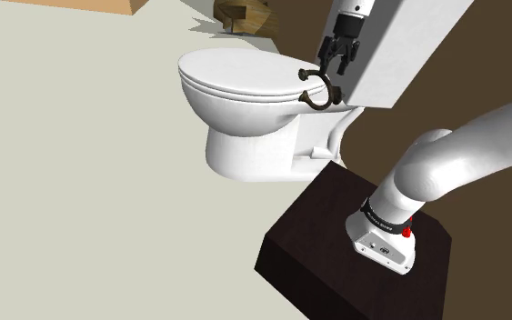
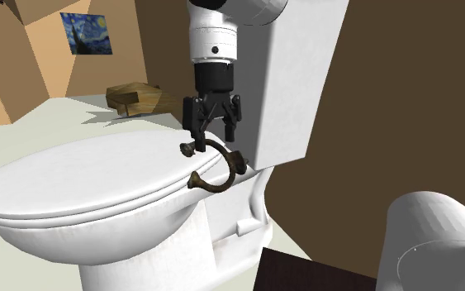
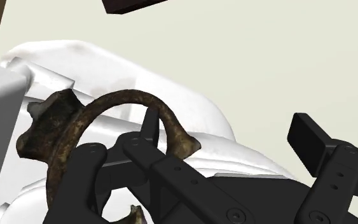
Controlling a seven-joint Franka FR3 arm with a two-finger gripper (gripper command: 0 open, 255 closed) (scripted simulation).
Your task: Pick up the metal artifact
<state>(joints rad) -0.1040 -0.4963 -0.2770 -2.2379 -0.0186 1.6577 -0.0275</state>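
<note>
The black claw (image 2: 212, 134) stood with fingers apart, a dark brown, corroded metal ring (image 2: 236, 163) just beneath it, over the white toilet lid (image 2: 82, 182).

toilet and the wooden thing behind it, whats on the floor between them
Nothing: the pale floor between the toilet and the wooden piece is bare, as the shoulder view and second exterior view show.

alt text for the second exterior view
A black gripper hangs with fingers apart at the top of a dark curved artifact at the back of a closed white toilet. A painting hangs on the wall behind.
</note>
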